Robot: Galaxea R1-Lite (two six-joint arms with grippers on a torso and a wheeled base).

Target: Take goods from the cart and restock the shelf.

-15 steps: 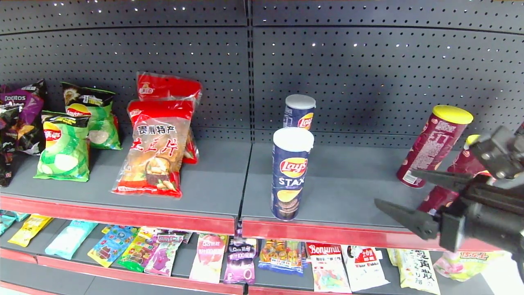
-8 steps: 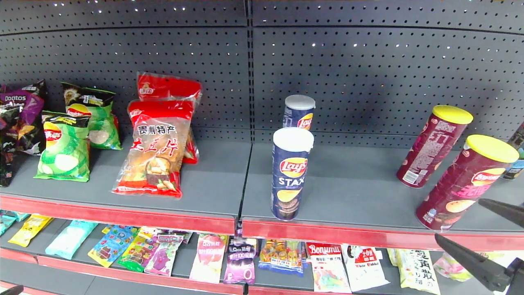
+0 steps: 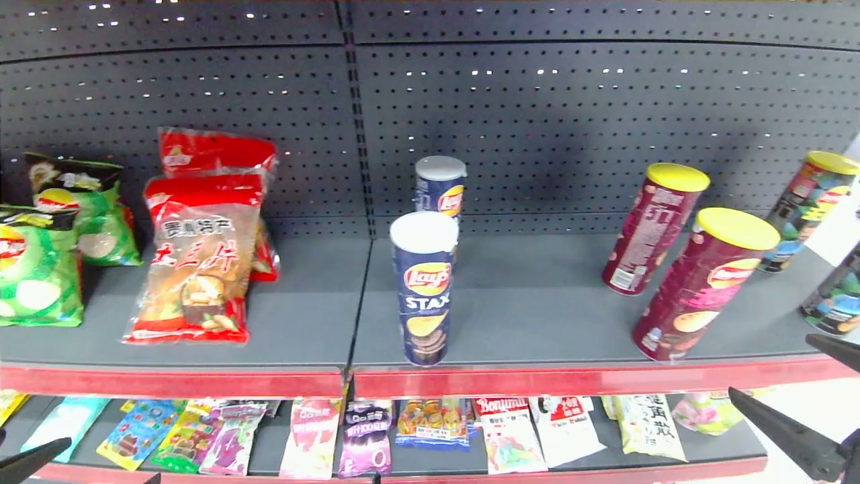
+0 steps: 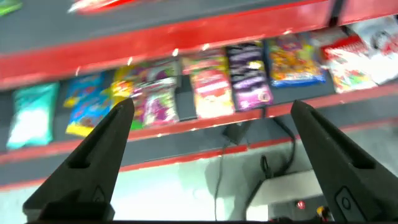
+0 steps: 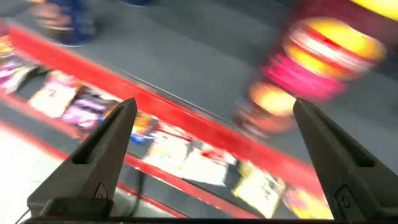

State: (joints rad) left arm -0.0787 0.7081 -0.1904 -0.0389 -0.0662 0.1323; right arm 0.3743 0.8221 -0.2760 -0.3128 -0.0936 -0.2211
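**A:** Where did the hands stand?

**B:** Nearest of all, and low. The right gripper (image 3: pixel 772 366) hung at five o'clock and the left gripper (image 3: pixel 94 465) at seven. Both had their fingers spread wide with nothing between them.

**A:** So the step was a fetch?

**B:** I judged it so. Empty hands before a half-filled shelf (image 3: pixel 537 323) meant the next item had yet to come from the cart.

**A:** What lay just beyond the hands?

**B:** Flat packets (image 3: pixel 366 437) on the lower tier at six o'clock, then the red lip (image 3: pixel 571 380) of the upper deck. Right behind it stood the front blue can (image 3: pixel 424 289) near the centre. The near maroon can (image 3: pixel 702 282) was at four o'clock, close to the edge.

**A:** And farther back?

**B:** A second blue can (image 3: pixel 440 188) stood behind the first, and the far maroon can (image 3: pixel 655 228) was at three o'clock. The red snack bags (image 3: pixel 195 269) were at nine, and the pegboard (image 3: pixel 571 121) came last.

**A:** How could it be done well?

**B:** The open fingers needed to pass clear of the lip and of the near maroon can, which looked easy to tip. The new item wanted carrying upright over the lip. It belonged on the bare deck, well back from the edge.
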